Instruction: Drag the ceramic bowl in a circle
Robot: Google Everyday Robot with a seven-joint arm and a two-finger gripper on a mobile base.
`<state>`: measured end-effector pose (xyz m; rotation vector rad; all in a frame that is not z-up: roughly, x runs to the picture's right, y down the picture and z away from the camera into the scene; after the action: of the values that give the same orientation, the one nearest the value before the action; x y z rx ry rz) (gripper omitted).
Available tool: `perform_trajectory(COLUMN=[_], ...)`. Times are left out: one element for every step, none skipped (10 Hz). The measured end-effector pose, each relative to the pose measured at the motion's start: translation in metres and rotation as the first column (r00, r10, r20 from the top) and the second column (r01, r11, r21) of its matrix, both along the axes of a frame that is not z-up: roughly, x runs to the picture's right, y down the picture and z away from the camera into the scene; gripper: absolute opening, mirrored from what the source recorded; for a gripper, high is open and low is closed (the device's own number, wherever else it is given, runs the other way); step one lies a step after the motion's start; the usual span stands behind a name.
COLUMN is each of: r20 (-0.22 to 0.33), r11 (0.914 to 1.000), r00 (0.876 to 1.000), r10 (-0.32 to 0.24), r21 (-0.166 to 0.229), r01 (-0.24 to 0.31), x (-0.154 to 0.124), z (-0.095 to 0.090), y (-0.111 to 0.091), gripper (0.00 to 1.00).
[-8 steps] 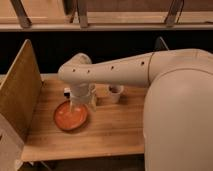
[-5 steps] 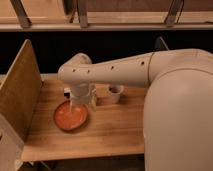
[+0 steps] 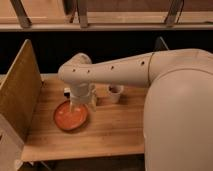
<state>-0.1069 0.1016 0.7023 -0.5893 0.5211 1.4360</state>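
Nothing is shifting visibly between the earlier views and this one: arm, bowl and cup are all keeping their places. The hand [image 3: 80, 104] is hanging below the wrist of the pale arm [image 3: 115, 72], over the far-right rim of the ceramic bowl [image 3: 69, 118], so the body of the bowl is lying to the near left of the hand. The bowl is sitting on the left part of the wooden surface [image 3: 115, 131], near the upright wooden panel [image 3: 20, 92] and apart from the small white cup [image 3: 115, 93], which is standing to its far right. Being round, the bowl is offering no long axis; only the rim point under the hand matters. The hand is partly open, neither clenched nor gripping the rim. By judgement, the coming circle is depending on the hand engaging that rim, with the panel limiting room on the left.
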Motion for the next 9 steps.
perform_trajectory(r20=[0.0,0.0,0.0,0.0,0.0,0.0,0.0,0.002,0.005], r11=[1.0,1.0,1.0,1.0,1.0,1.0,1.0,1.0,1.0], r00=[1.0,1.0,1.0,1.0,1.0,1.0,1.0,1.0,1.0], r10=[0.0,0.0,0.0,0.0,0.0,0.0,0.0,-0.003,-0.008], r21=[0.0,0.0,0.0,0.0,0.0,0.0,0.0,0.001,0.001], r01=[0.0,0.0,0.0,0.0,0.0,0.0,0.0,0.003,0.008], x=[0.0001,0.0,0.0,0.0,0.0,0.0,0.0,-0.0003,-0.0006], z=[0.0,0.0,0.0,0.0,0.0,0.0,0.0001,0.0006,0.0021], y=[0.0,0.0,0.0,0.0,0.0,0.0,0.0,-0.0001,-0.0001], gripper=[0.65,0.65,0.65,0.65,0.65,0.65,0.65,0.65,0.65])
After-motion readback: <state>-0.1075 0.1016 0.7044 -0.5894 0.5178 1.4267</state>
